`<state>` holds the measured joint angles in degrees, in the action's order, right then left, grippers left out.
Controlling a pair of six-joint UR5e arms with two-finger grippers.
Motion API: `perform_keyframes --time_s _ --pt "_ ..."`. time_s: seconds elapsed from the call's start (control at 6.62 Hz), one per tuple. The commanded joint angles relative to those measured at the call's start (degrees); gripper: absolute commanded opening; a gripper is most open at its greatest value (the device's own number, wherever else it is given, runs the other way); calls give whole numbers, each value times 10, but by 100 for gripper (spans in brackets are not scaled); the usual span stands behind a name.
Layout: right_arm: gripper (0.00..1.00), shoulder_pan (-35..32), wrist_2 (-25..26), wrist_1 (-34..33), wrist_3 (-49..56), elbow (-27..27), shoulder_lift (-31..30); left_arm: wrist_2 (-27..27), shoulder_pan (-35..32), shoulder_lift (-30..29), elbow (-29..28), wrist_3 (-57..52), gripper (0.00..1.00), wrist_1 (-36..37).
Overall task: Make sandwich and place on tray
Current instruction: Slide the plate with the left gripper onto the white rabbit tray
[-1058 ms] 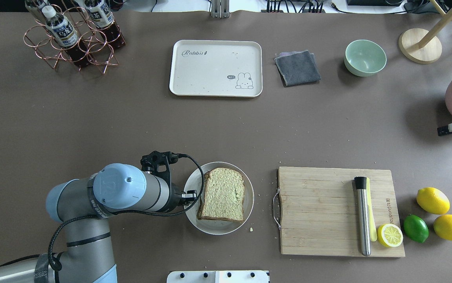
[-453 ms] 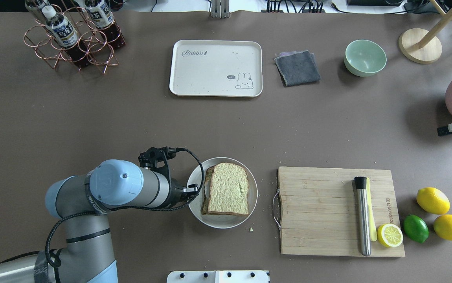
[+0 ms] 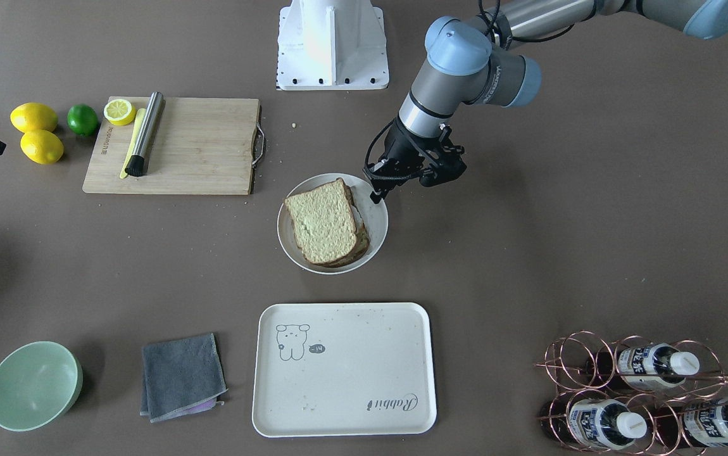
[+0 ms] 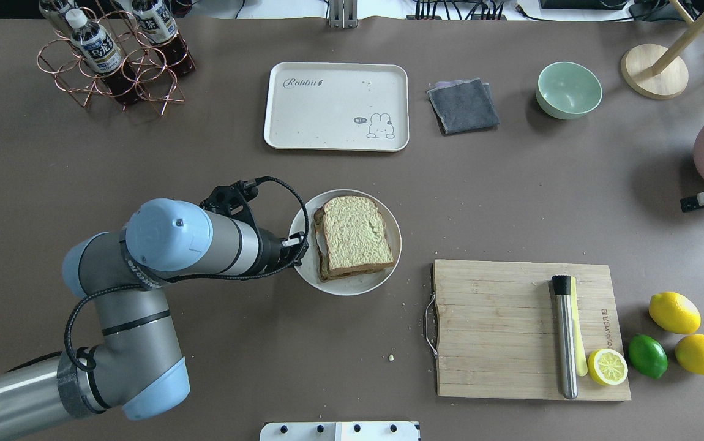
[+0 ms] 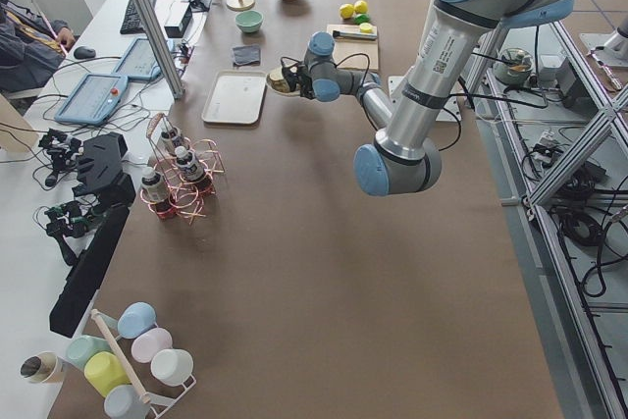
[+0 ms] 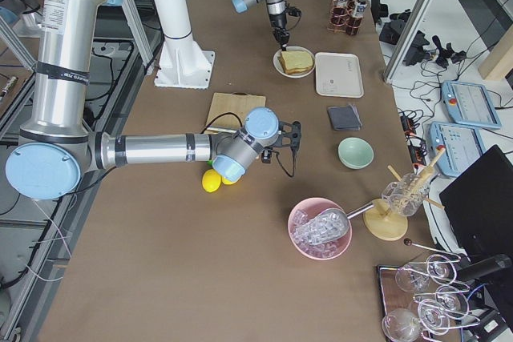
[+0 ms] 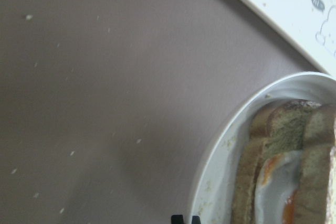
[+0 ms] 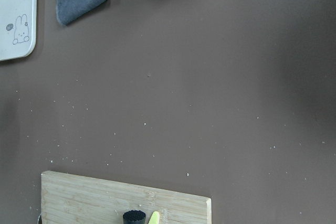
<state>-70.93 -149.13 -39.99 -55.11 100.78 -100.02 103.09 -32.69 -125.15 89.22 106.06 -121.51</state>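
Note:
The sandwich (image 4: 355, 236), two slices of greenish-tan bread with a fried egg (image 7: 273, 182) between them, lies on a round white plate (image 4: 358, 283). My left gripper (image 4: 299, 245) is shut on the plate's left rim; the left wrist view shows its fingertips (image 7: 184, 219) close together at the rim. The cream tray (image 4: 327, 110) with "Rabbit" script lies a short way beyond the plate. My right gripper (image 4: 695, 207) hangs at the table's far right edge, open and empty.
A wooden cutting board (image 4: 499, 324) with a steel muddler (image 4: 565, 337) and half lemon lies to the plate's right, with lemons and a lime (image 4: 647, 355) past it. A grey cloth (image 4: 463, 105), a green bowl (image 4: 569, 90) and a bottle rack (image 4: 113, 58) stand along the far side.
My left gripper has moved forward, away from the robot, with the plate and sandwich in its hold, closer to the tray. The right arm has not moved.

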Motion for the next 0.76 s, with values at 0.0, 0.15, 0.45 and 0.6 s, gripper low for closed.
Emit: perform_keyframes --time_s 0.0,0.15,0.45,0.6 --pt "100 0 0 0 0 1 4 12 -48 -74 -150 29 0 -76" --pt "100 0 1 0 0 0 6 12 -66 -119 -230 36 0 -105" --pt "100 1 2 -1 0 -1 10 13 -85 -162 -338 36 0 -164" --pt "100 2 2 -2 0 -4 16 13 -89 -179 -369 35 0 -174"
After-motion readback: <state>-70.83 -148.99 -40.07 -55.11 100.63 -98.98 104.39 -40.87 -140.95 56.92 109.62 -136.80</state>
